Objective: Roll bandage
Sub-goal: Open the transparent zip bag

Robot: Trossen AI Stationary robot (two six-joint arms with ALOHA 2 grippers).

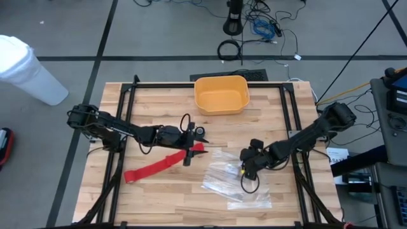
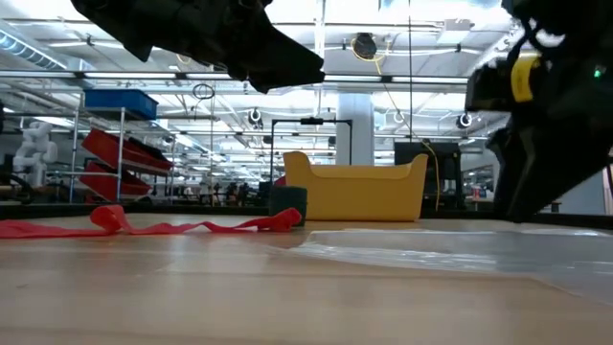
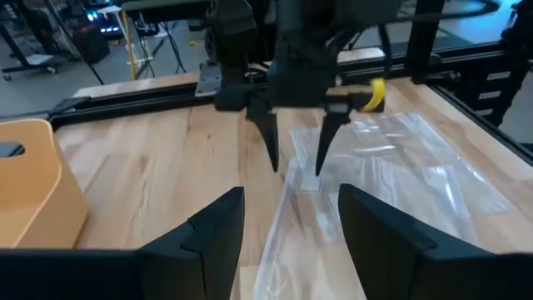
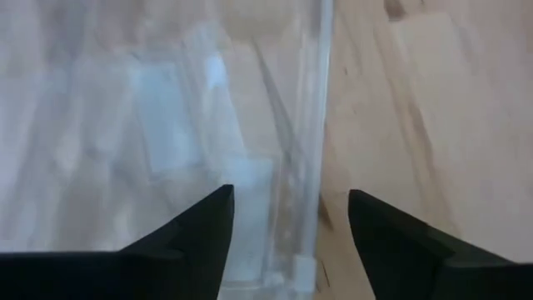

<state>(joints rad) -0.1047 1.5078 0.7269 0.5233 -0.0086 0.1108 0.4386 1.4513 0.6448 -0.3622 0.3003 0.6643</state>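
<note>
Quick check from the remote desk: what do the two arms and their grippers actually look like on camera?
Both arms are dark, jointed links with black cables looping alongside. The left gripper and right gripper each end in two black, pointed, wedge-shaped fingers. The right gripper carries a yellow marking on its body, also visible in the low view.

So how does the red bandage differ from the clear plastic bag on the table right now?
The bandage is opaque bright red; the plastic bag is see-through and crinkled. The bandage is a long narrow strip lying unrolled on a slant; the bag is a broad sheet. The bandage's end lies under the left gripper, while the bag lies under the right gripper, whose fingers are open. Both lie flat on the wooden table.
</note>
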